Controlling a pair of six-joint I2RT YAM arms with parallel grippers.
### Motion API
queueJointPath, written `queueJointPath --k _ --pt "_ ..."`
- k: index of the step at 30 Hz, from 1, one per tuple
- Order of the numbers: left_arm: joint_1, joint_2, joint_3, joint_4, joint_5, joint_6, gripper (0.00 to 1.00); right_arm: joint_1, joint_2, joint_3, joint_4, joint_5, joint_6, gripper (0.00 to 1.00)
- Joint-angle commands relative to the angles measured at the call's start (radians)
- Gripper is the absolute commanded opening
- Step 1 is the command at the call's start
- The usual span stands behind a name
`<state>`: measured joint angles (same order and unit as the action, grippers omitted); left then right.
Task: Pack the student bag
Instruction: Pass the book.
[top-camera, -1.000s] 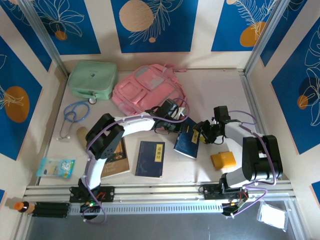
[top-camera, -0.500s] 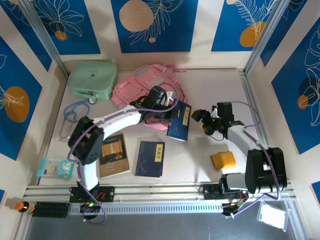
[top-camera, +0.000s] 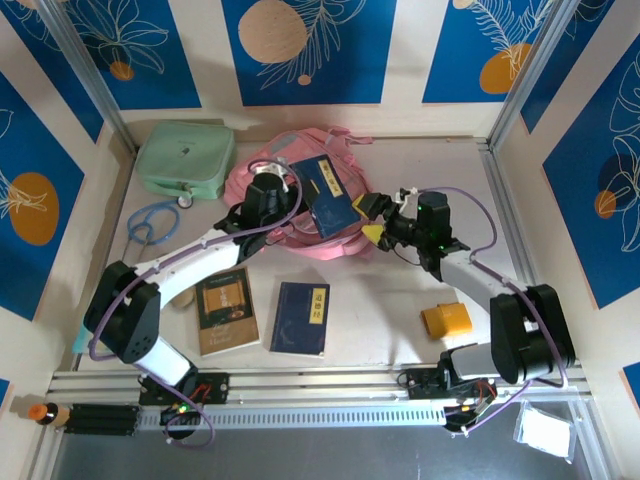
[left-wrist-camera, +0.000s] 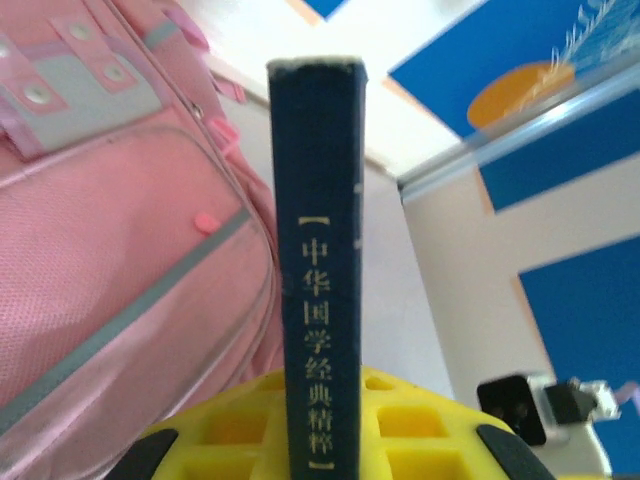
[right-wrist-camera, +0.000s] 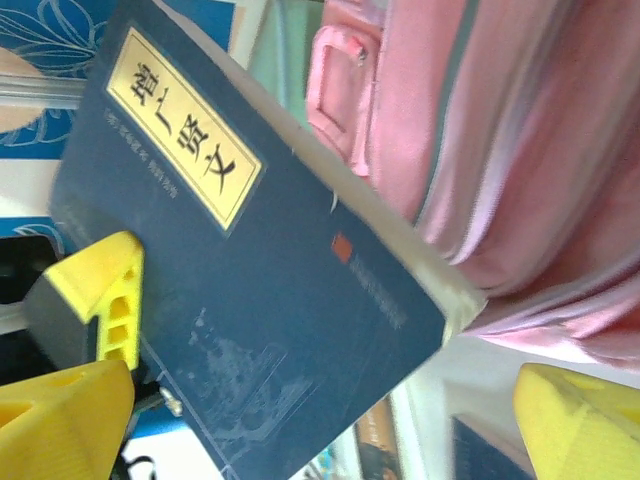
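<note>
The student bag (top-camera: 262, 183) is a pink backpack lying at the back middle of the table; it is also in the left wrist view (left-wrist-camera: 110, 270) and the right wrist view (right-wrist-camera: 520, 150). My left gripper (top-camera: 272, 196) is shut on a dark blue book (top-camera: 326, 194), gripping its spine (left-wrist-camera: 320, 250) between yellow jaws and holding it above the bag. My right gripper (top-camera: 370, 220) stands open just right of the bag. One of its yellow fingers (right-wrist-camera: 95, 300) is beside the book's cover (right-wrist-camera: 250, 300), not touching it.
A mint-green case (top-camera: 185, 158) sits at the back left with a stethoscope (top-camera: 148, 225) in front of it. A brown book (top-camera: 226, 310) and another blue book (top-camera: 301, 317) lie near the front. A yellow block (top-camera: 446, 320) rests front right.
My left gripper carried the blue book up and left from mid-table to above the bag. My right gripper let go of the book, opened wide and moved left toward the bag.
</note>
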<state>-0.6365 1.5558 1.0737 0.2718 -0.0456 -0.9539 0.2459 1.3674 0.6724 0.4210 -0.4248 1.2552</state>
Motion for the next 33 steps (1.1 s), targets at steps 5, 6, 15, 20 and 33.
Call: queueJointPath --k 5,6,15,20,33 --pt "0.005 -0.032 -0.061 0.283 -0.106 -0.203 0.0 0.051 0.128 0.03 0.322 -0.076 0.289 0.97" --pt "0.005 -0.031 -0.069 0.313 -0.111 -0.219 0.0 0.058 0.151 0.036 0.372 -0.085 0.332 0.96" --pt "0.004 -0.028 -0.081 0.359 -0.115 -0.3 0.0 0.108 0.239 0.112 0.506 -0.053 0.411 0.88" --pt "0.005 -0.033 -0.089 0.372 -0.126 -0.322 0.0 0.118 0.268 0.111 0.59 -0.013 0.422 0.71" --pt "0.005 -0.067 -0.077 0.132 -0.184 -0.296 0.06 0.096 0.197 0.094 0.458 0.025 0.27 0.11"
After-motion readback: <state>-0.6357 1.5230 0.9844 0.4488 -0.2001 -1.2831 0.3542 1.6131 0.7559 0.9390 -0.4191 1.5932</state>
